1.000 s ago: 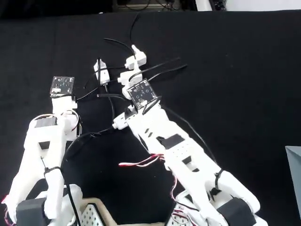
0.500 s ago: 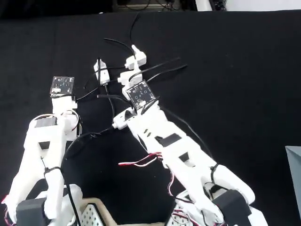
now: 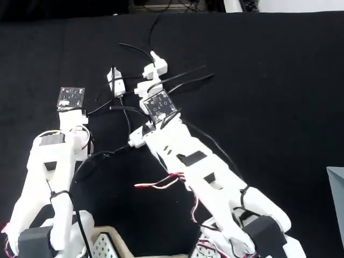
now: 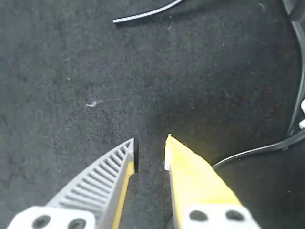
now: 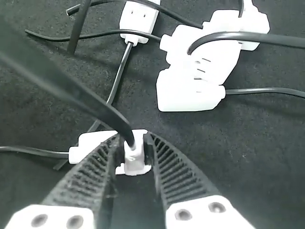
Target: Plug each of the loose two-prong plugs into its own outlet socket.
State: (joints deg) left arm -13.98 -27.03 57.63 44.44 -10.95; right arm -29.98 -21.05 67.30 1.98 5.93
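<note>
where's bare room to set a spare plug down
Widest bare patch: black cloth table beyond the outer side of the right arm, up to the far edge. Also the bare cloth under the left pincer. Crowded: white outlet blocks and black cords around the right pincer, shut on a small white plug.

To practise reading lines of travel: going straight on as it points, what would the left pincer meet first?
Likely the black cloth just ahead of the left pincer; a black cable end lies farther on. Depth is unclear.
</note>
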